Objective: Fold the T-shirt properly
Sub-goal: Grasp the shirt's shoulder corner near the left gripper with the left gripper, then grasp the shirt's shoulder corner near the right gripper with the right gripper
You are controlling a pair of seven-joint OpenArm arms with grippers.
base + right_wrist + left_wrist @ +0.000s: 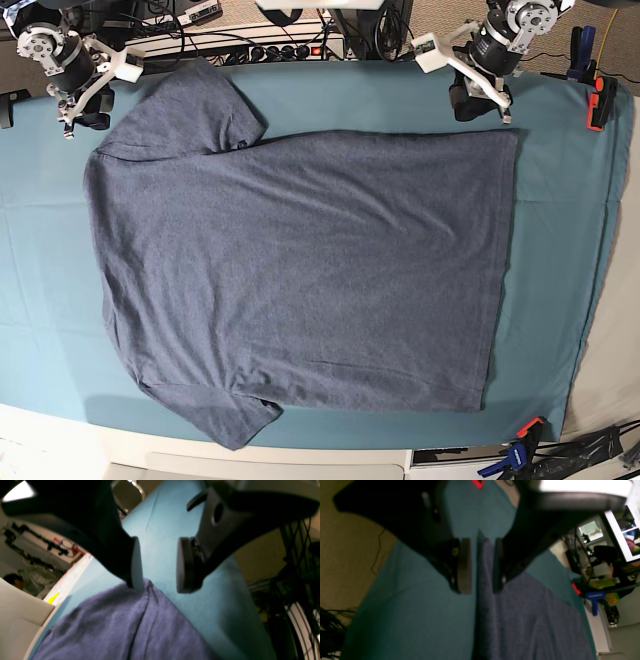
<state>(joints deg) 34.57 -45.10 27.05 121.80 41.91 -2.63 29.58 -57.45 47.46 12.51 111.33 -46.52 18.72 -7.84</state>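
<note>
Blurred black fingers (465,565) of the left gripper (481,566) are filling the left wrist view, standing apart with a narrow gap between the pads, and an edge of the T-shirt (530,620) is running up into that gap; whether the pads are actually pinching the cloth I cannot tell. Blue-grey fabric is spreading out below and to one side of this gripper, while the teal table cloth (407,605) is lying bare on the other side. Over in the right wrist view, the right gripper (158,565) is hanging with its jaws clearly apart and nothing between them but teal table cloth (220,610); one finger (136,565) is showing in front of a raised ridge of the T-shirt (120,627), well clear of it, and the rest of the shirt is lying below the gripper toward the camera. From the base view, the T-shirt (300,270) is lying flat and fully spread on the table cloth (560,250), plain side up (no lettering is showing), with one sleeve just beside the right gripper (85,110) and the hem corner directly under the left gripper (480,100). Both grippers are sitting along the same long edge of the shirt, well apart from each other. An orange clamp (598,100) is gripping the table cloth edge beyond the left gripper.
</note>
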